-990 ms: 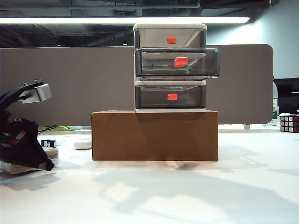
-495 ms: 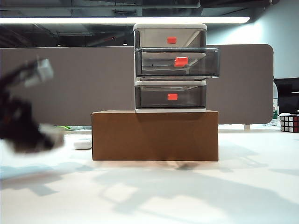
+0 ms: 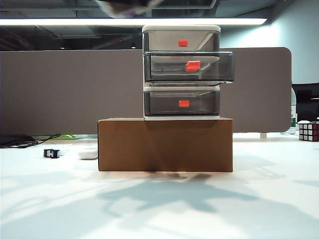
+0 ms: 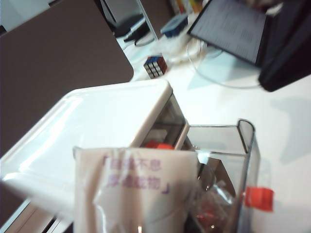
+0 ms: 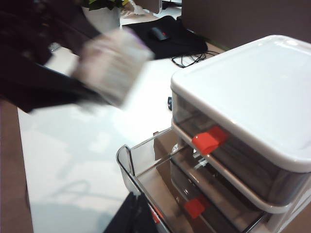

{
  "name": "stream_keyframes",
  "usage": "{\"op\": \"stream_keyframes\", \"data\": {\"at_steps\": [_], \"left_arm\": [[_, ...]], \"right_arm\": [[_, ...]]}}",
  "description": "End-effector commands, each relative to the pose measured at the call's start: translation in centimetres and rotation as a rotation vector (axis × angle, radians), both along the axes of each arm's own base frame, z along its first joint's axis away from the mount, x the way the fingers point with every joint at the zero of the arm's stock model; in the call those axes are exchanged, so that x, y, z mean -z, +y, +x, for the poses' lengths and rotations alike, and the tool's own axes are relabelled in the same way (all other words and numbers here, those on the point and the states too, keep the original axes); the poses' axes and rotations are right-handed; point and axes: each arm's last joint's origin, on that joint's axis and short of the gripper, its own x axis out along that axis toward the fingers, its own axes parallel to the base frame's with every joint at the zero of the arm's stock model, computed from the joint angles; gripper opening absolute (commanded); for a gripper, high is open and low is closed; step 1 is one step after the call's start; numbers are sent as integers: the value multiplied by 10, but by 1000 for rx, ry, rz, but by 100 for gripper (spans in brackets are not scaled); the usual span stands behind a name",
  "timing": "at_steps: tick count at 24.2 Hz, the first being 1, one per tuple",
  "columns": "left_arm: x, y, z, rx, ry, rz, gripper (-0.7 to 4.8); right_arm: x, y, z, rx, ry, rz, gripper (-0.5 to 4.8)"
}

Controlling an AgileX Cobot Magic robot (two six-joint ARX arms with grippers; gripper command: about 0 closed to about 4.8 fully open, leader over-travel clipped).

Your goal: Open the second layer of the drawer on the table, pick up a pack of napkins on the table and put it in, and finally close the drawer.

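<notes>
While left claw (image 5: 92, 94) carries napkins (image 4: 136, 189).

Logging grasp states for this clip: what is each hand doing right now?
Left hand: shut on the pack of napkins, above the open second layer.
Right hand: barely in view near the drawer; state cannot be told.

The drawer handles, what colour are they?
Orange-red handles; the exterior view shows them best.

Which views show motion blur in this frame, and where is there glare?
Right wrist view: the left tool and the pack of napkins it carries are smeared. Left wrist view: soft overall, glare on the drawer top. Exterior view: sharp except a blur at the top edge; arm shadows on the table.
</notes>
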Motion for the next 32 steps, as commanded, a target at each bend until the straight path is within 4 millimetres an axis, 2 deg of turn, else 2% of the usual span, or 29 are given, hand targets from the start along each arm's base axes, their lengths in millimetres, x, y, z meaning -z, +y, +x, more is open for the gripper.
{"op": "stream_keyframes", "data": {"at_steps": [1, 2, 4, 8, 12, 15, 17, 26, 30, 32], "left_arm": [[0, -21, 16, 21, 3, 46, 154], [3, -35, 23, 43, 18, 60, 154], [5, -50, 26, 71, 26, 76, 154], [14, -62, 23, 81, 15, 135, 154], [15, -62, 22, 81, 23, 142, 165], [15, -62, 22, 81, 25, 145, 259], [15, -62, 22, 82, 27, 145, 292], [18, -63, 19, 78, 69, 151, 295], [17, -65, 15, 59, 63, 165, 316], [17, -65, 15, 58, 60, 167, 344]], "right_arm": [[-6, -1, -2, 0, -29, 11, -5], [-7, -1, -4, 0, -35, 13, -5], [-9, -4, -6, 23, -47, 12, -5], [-13, -12, -8, 59, -67, 20, -5], [-17, -16, -12, 73, -89, 28, -5], [-18, -17, -13, 73, -92, 29, -5], [-17, -17, -13, 73, -88, 27, -5], [-16, -17, -14, 73, -74, 22, -5], [-15, -17, -14, 73, -60, 17, -5], [-15, -17, -14, 73, -60, 17, -5]]}}
